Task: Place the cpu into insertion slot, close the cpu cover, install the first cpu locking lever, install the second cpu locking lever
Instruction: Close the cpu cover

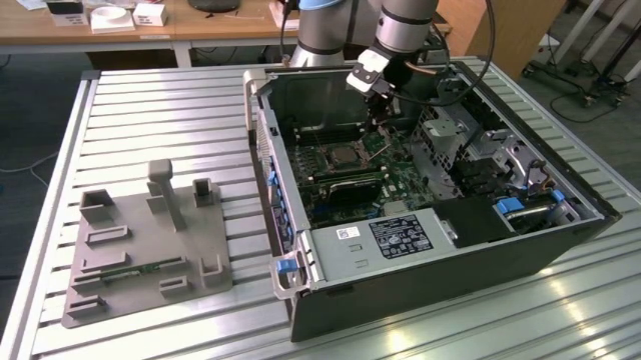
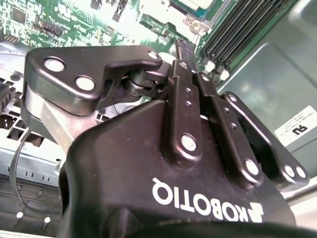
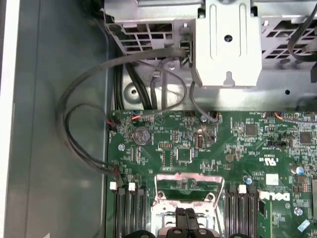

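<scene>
Cpu cover [image 3: 163, 210] looks raised. Fingers [image 3: 181, 223] pressed together just over the socket, nothing evidently gripped. Locking levers: cannot tell.

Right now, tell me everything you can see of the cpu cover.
The cpu cover is a thin, silvery metal frame with a large open window in its middle. In the first wrist view it sits on the green motherboard, between two banks of black memory slots. The gripper, shut, hangs over the socket; whether it touches the cover, or how far the cover is raised, cannot be told.
</scene>
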Available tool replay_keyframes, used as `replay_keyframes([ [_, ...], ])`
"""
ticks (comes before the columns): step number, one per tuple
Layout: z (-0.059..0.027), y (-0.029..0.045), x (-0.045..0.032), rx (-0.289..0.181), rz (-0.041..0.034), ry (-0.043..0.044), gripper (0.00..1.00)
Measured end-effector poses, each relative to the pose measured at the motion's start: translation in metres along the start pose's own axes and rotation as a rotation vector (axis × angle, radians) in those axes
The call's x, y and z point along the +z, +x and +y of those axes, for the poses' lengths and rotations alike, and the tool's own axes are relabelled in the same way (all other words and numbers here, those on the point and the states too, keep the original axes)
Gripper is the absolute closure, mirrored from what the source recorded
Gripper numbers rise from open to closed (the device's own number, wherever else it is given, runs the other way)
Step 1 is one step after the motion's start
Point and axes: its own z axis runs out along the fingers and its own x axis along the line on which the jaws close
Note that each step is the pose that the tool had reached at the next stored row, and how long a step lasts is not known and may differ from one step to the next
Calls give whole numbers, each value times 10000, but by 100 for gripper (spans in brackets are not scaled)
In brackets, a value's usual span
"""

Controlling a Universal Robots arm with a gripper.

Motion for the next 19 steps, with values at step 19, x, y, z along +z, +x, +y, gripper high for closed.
replay_keyframes([
  [19, 143, 41, -29, 0, -43, -9, 90],
])
